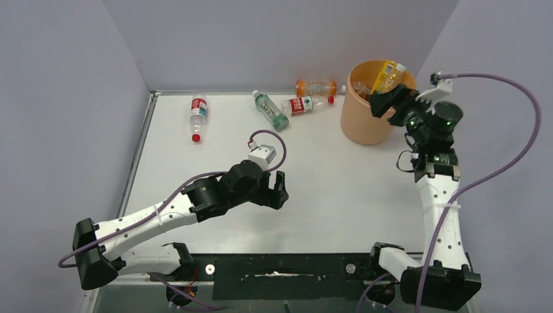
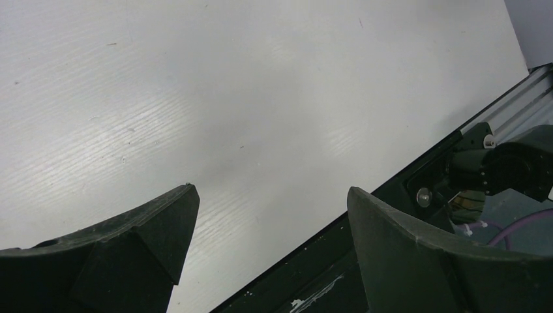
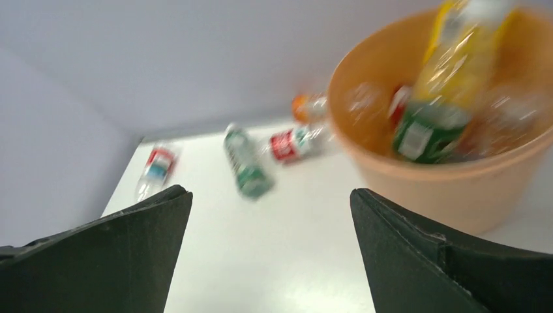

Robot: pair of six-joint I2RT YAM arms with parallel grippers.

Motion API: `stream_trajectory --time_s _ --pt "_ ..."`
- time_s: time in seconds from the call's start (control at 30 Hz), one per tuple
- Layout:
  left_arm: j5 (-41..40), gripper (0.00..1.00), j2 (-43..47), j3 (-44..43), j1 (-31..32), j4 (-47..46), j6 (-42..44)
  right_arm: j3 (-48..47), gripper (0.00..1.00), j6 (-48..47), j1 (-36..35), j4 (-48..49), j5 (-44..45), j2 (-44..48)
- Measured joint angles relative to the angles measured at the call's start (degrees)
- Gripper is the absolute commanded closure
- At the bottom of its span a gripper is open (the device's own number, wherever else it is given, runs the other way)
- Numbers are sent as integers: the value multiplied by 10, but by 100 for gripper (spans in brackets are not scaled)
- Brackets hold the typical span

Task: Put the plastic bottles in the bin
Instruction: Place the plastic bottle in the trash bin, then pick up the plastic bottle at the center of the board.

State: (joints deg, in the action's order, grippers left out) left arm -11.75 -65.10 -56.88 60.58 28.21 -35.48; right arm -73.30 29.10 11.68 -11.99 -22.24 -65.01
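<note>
The peach-orange bin (image 1: 362, 134) stands at the far right of the white worktop (image 1: 326, 182). A yellow bottle (image 1: 386, 75) with a green label rests inside it. It is tilted, with its long axis leaning toward the far rim and its upper end poking above that rim. Other bottles lie beneath it, but they are too blurred to tell apart.

Four bottles lie on their sides on the worktop, all to the left of the bin.
- **A red-labelled bottle (image 1: 198, 114):** it is far left, with its long axis running near to far and its red cap pointing toward the arms.
- **A green-labelled bottle (image 1: 270, 109):** it lies on a diagonal, with its cap toward the far left and its base toward the near right.
- **A second red-labelled bottle (image 1: 303, 104):** it is just beside the green one and runs almost left to right, with its red cap aimed at the bin.
- **An orange bottle (image 1: 317, 87):** it lies behind that one, left to right along the back wall (image 1: 274, 45). I cannot tell which end carries the cap.

The right end effector (image 3: 270, 195) hangs at the bin's near rim. It is released, its fingers spread wide with nothing between them. The left end effector (image 2: 270, 192) hovers well above bare worktop near the front edge, well apart from every bottle. It is also released and grasping nothing.
</note>
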Motion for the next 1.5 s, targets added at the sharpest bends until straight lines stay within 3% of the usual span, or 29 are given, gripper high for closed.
stream_trajectory --time_s 0.13,0.33,0.53,1.5 --pt "0 15 -12 0 -3 0 2 158 2 31 -96 38 -24 69" --pt "0 15 -28 -1 -14 -1 2 367 2 67 -275 72 -13 75" --pt "2 15 -61 -14 -31 -3 4 436 2 94 -357 97 3 74" --pt "30 14 -71 -24 -99 -5 28 458 2 106 -393 141 28 66"
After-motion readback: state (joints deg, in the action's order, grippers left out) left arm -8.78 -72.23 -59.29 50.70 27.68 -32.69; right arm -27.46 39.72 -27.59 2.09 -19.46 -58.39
